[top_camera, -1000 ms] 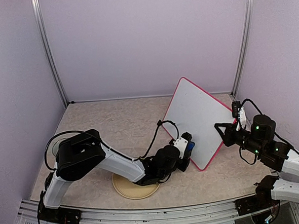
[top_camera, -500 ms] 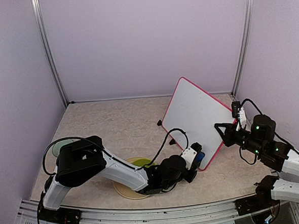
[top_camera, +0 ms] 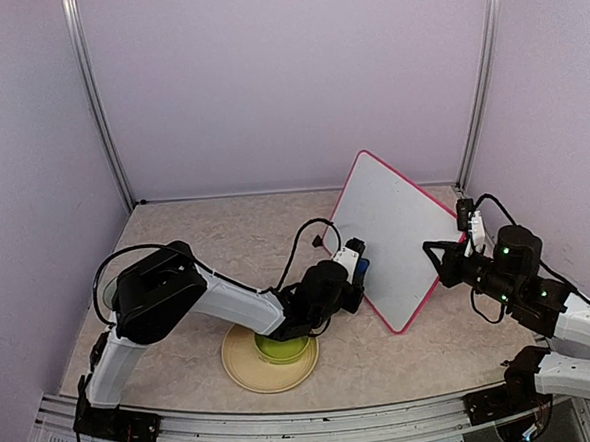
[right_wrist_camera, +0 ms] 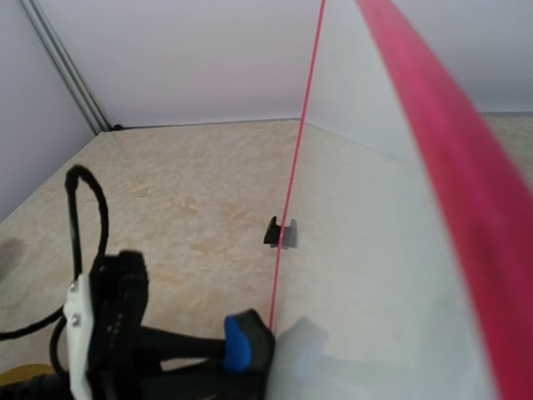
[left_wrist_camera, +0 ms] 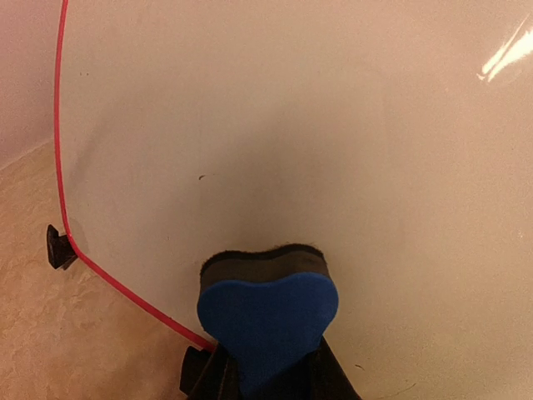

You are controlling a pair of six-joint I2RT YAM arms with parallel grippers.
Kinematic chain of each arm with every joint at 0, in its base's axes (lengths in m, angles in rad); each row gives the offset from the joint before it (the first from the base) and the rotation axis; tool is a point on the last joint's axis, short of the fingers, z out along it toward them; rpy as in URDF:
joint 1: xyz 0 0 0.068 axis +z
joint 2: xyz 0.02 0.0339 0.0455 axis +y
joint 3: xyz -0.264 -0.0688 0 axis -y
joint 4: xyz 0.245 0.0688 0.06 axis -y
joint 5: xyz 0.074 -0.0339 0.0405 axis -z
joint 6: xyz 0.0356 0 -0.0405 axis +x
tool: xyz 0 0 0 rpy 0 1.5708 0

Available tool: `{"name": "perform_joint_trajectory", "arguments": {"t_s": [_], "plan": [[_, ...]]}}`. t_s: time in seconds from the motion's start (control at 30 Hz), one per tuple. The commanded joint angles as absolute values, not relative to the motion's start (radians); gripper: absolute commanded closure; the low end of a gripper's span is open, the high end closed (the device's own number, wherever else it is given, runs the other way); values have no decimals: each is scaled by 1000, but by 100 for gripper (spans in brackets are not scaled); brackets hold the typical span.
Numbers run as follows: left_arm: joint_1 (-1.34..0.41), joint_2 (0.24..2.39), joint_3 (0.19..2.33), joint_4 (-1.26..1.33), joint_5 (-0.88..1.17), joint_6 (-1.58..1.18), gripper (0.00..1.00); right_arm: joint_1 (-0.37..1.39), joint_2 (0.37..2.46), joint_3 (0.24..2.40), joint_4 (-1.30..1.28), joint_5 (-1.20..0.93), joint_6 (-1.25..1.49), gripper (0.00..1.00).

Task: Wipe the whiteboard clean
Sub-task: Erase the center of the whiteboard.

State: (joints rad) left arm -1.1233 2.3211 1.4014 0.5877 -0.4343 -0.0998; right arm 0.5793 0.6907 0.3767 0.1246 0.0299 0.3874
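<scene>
While the left tool (top_camera: 356,261) pinches a blue heart-shaped foam eraser (left_wrist_camera: 266,312) by its narrow end, a rectangular whiteboard with a rounded pink-red frame (top_camera: 391,237) stands tilted on small black feet (left_wrist_camera: 58,248) toward the right rear of the marbled beige desk (top_camera: 206,236). The right tool (top_camera: 440,262), pressed nearly together, appears to grip the frame at the board's right edge and steady it, though its fingers are not plainly visible. The main risk from here is too firm a push by the left arm, which could slide the light board on its feet or lever it out of that one-sided hold and tip it backward. A low stroke could also snag the eraser on the frame or a foot and twist it in the jaws. The whiteboard rises directly ahead of and above the left tool. The eraser's dark felt face meets the board's lower left area, just above the frame, and the white surface there looks nearly clean apart from a few tiny specks.
</scene>
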Motion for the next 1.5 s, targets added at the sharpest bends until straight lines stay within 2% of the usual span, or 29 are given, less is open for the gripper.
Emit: {"name": "perform_joint_trajectory", "arguments": {"t_s": [0.0,0.27,0.5,0.83,1.03,1.47], "plan": [[-1139,2362,1435,544,-419,-80,100,586,690,403,165,-53,418,100],[-1219,2320,1330,677,-326,-38,100,586,686,399,164,-50,418,100],[-1294,2332,1333,694,-329,0,100,584,693,395,177,-58,426,100],[-1201,2377,1444,534,-524,-96,100,584,673,387,166,-56,431,100],[-1182,2381,1465,513,-514,-112,100,584,685,379,184,-61,435,100],[-1290,2388,1465,600,-418,-60,100,584,687,376,186,-61,436,100]]}}
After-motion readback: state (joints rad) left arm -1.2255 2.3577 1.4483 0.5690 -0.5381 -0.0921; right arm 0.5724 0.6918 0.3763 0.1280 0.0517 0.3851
